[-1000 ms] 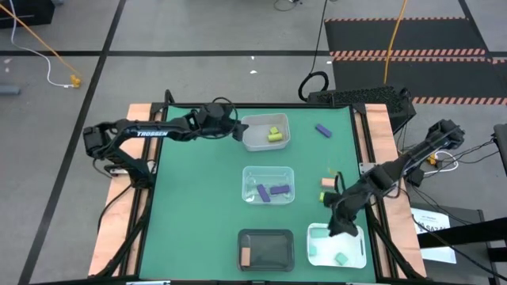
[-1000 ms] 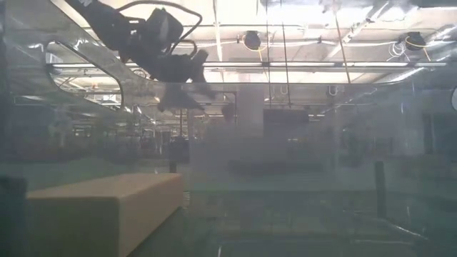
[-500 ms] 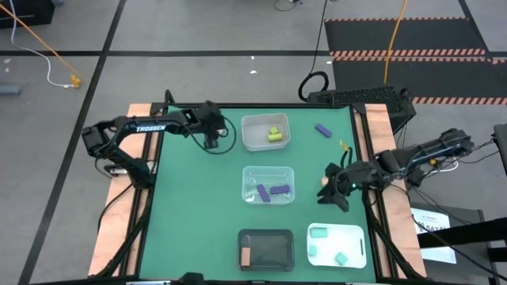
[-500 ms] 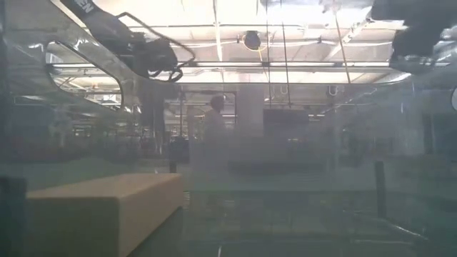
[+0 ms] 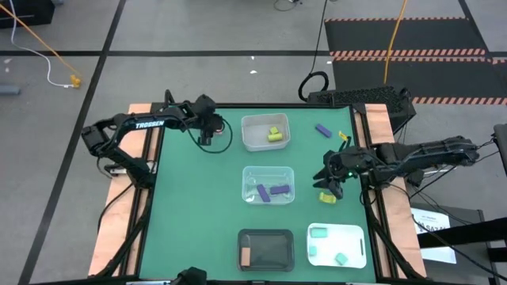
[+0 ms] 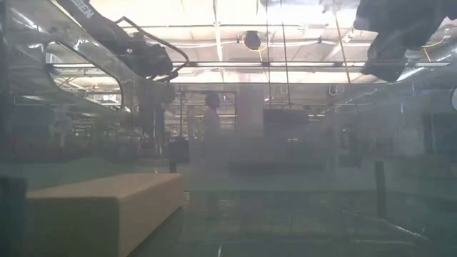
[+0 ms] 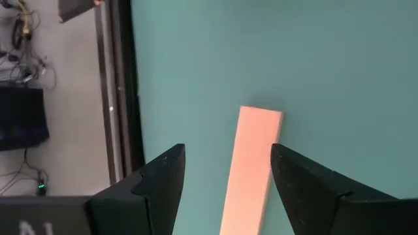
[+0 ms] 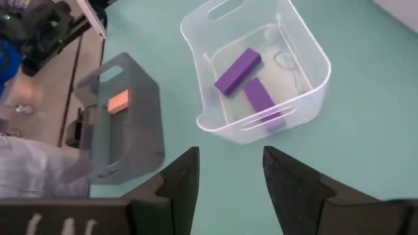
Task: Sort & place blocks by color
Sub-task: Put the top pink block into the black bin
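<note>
Clear plastic, black and white trays lie on the green table (image 5: 198, 206) in the high view: the upper clear tray (image 5: 264, 132) holds yellow-green blocks (image 5: 274, 134), the middle clear tray (image 5: 268, 184) two purple blocks (image 5: 272, 190), the black tray (image 5: 266, 248) at lower centre a salmon block (image 5: 245, 255), and the white tray (image 5: 336, 245) at lower right three mint blocks (image 5: 318, 233). A loose purple block (image 5: 322, 130) lies at upper right. Since a second ago the left gripper (image 5: 206, 135) has drawn back leftward from the upper tray, and the right gripper (image 5: 331, 186) has left the white tray for the table's right-middle edge. The low view is hazy; a tan block fills its lower left. In the left wrist view the open fingers (image 7: 163, 183) straddle a salmon-pink block (image 7: 251, 170) without touching it, its near end cut off. In the right wrist view the fingers (image 8: 179, 179) stand apart, empty, short of the purple-block tray.
</note>
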Controlling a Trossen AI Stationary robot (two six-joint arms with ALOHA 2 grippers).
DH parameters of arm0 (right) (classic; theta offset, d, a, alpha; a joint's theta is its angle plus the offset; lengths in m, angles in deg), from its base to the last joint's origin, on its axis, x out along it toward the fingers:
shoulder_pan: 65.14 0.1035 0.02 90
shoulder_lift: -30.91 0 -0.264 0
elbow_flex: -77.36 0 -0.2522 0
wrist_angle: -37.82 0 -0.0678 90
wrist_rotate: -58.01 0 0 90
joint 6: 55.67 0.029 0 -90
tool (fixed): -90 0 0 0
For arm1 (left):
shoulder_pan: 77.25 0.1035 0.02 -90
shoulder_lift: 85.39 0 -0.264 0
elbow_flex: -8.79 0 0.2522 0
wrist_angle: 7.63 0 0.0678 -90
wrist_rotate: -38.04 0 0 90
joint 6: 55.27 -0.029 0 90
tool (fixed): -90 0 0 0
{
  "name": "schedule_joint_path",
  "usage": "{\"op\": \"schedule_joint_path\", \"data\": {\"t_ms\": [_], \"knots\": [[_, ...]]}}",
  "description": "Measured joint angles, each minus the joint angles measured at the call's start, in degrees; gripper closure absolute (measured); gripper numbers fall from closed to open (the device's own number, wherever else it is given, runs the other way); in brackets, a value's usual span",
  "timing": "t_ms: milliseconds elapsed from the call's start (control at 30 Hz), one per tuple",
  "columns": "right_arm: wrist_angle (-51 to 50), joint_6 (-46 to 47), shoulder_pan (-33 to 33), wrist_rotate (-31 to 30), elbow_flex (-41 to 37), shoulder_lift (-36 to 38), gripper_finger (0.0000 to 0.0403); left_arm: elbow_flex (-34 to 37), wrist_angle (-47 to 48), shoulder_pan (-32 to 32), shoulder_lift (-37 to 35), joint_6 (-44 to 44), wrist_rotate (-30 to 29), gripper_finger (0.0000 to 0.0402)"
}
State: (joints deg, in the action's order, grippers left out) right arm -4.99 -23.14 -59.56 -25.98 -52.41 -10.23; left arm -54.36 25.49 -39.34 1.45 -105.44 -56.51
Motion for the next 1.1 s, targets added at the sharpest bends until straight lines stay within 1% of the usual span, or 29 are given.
{"op": "schedule_joint_path", "data": {"t_ms": [133,333,467,600,767,833,967,1000,1100], "knots": [[0.0,-3.6,-2.3,0.0,0.0,0.0,0.0245,0.0,0.0,0.3,3.8,-0.8,0.7,0.0174],[0.0,-3.9,-4.7,0.0,0.0,0.0,0.0245,0.0,-2.4,1.5,9.8,-0.5,-0.4,0.0174],[0.1,-5.5,-5.7,0.0,0.0,0.0,0.0245,-0.2,-2.8,2.5,11.7,-0.3,0.2,0.0174],[1.0,-6.8,-6.5,0.0,0.0,0.0,0.0245,-0.4,-2.5,2.7,12.1,1.0,0.5,0.0174],[2.2,-8.6,-7.7,0.0,0.0,0.0,0.0245,-0.4,-0.6,3.7,12.2,11.2,2.8,0.018],[2.7,-9.5,-8.2,0.0,0.0,0.0,0.0245,-0.4,1.2,4.2,12.2,15.5,4.7,0.0199],[4.6,-11.4,-9.4,0.0,0.0,0.0,0.0245,-0.5,4.0,4.8,12.2,22.2,7.0,0.0264],[5.1,-12.1,-9.7,0.0,0.0,0.0,0.0245,-0.5,4.4,4.8,12.2,23.4,7.3,0.0275],[6.2,-13.1,-10.6,-0.2,0.0,0.0,0.0245,-0.5,4.7,4.7,11.8,28.6,7.4,0.0275]]}}
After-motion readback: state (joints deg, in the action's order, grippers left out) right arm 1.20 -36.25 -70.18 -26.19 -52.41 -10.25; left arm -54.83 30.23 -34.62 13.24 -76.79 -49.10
